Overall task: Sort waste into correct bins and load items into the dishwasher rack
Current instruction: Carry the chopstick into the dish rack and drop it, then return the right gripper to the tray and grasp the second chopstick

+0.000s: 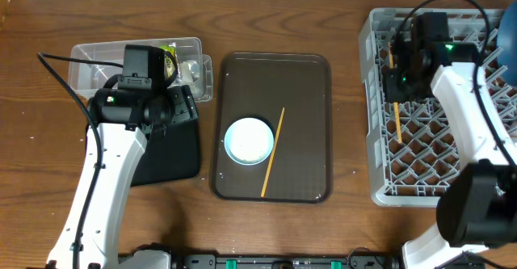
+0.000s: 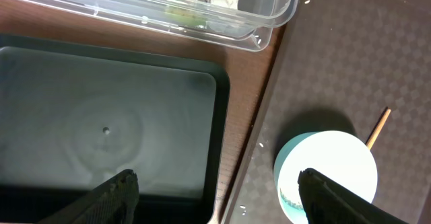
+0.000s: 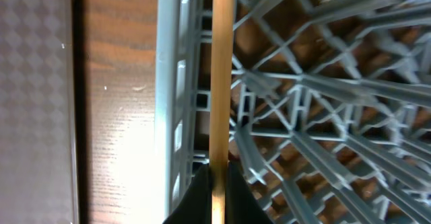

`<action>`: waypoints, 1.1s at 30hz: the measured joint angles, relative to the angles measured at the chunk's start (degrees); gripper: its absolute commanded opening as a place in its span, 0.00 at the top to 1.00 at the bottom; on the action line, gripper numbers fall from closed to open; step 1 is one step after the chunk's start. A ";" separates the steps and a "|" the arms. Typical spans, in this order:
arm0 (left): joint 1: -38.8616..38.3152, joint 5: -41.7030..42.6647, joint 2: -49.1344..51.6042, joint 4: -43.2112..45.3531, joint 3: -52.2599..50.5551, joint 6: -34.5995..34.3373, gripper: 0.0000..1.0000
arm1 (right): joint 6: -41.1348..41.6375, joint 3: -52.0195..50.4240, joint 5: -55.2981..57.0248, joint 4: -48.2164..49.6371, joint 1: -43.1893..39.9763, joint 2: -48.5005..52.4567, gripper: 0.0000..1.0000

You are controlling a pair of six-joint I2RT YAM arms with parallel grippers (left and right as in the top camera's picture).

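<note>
Right pincer [image 3: 214,178]: is clenching a thin wooden chopstick [image 3: 221,83], holding it just inside the left wall of the large grey lattice-bottomed plastic dishwasher rack [image 3: 323,96] | Left pincer [image 2: 217,192]: is hovering released over the shallow black rectangular tray [image 2: 101,116] | Advice: lower stick flat before letting go.

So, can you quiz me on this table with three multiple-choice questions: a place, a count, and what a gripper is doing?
1. Where is the white bowl? A in a sink; B on the brown tray; C on a shelf.
2. How many chopsticks show? A none; B four; C two.
3. The right gripper is: A shut on a chopstick; B open, empty; C holding a spoon.
Answers: B, the bowl sits on the tray. C, the loose chopstick lies beside the bowl, the held chopstick is in the right gripper. A, its fingers pinch the stick.
</note>
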 measured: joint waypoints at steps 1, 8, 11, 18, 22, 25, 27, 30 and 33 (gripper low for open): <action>0.00 0.00 0.00 0.00 0.00 0.00 0.21 | -0.33 0.00 -0.17 -0.09 0.07 0.57 0.85; 0.00 0.00 0.00 0.00 0.00 0.00 0.21 | -0.72 0.00 -0.39 -0.37 0.61 2.32 0.77; 0.00 0.00 0.00 -0.02 0.00 0.00 0.21 | -0.55 0.57 -0.15 -0.48 0.70 1.86 0.63; 0.00 0.00 0.00 0.00 0.00 0.00 0.21 | -0.35 6.69 -4.55 3.37 3.61 -4.24 0.47; 0.00 0.00 0.00 0.00 0.00 0.00 0.21 | 1.18 7.61 -7.96 4.15 9.16 -6.58 0.46; 0.00 0.00 0.00 0.00 0.00 0.00 0.21 | 3.43 7.61 -9.11 4.13 13.94 -4.90 0.45; 0.00 0.00 0.00 0.00 0.00 0.00 0.21 | 5.40 7.61 -9.57 4.13 17.29 -2.43 0.44; 0.00 0.00 0.00 -0.02 0.00 0.00 0.21 | 8.92 7.61 -9.42 4.13 21.57 2.01 0.43; 0.00 0.00 0.00 0.00 0.00 0.00 0.21 | 12.44 7.56 -9.18 4.90 24.79 6.47 0.44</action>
